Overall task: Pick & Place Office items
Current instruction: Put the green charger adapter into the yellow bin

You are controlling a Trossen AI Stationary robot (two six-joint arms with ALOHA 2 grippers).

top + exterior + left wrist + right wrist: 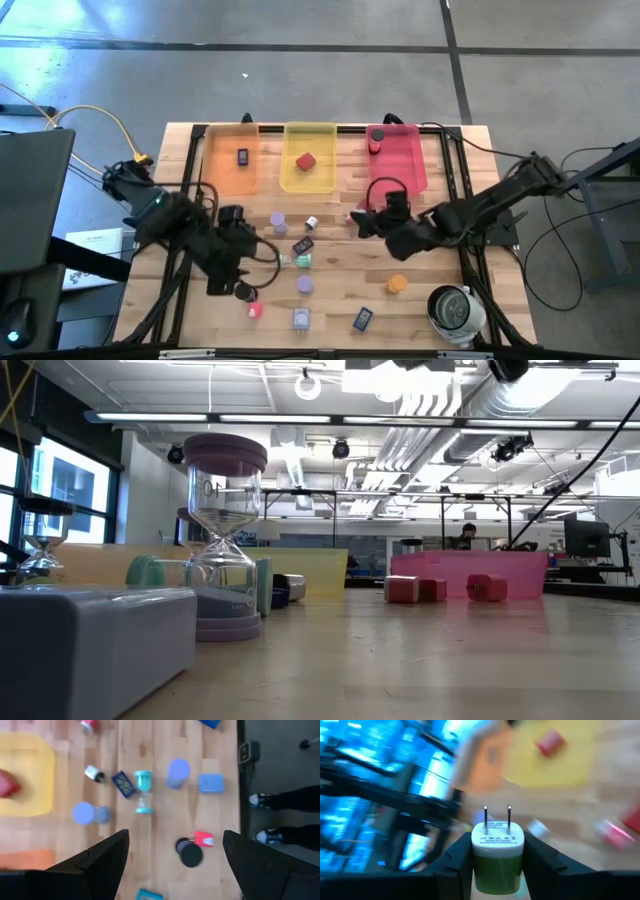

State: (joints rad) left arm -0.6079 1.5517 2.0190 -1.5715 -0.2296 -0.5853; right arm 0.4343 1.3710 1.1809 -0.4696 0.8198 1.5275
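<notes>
The right tool (498, 865) pinched a green-and-white plug adapter (497, 855), prongs pointing away from the wrist, above the tabletop (420, 295) just in front of the pink tray (412, 165). The left tool (174, 857) hung with its fingers spread over the left part of the tabletop, above a black disc (191, 855) that touched a red piece (203, 839). A teal hourglass (143, 792), a lavender hourglass (177, 772) and a blue block (210, 783) lay nearby. A red cube (306, 161) sat in the yellow tray (325, 135), and a dark rectangle (243, 156) in the orange tray (215, 165).
</notes>
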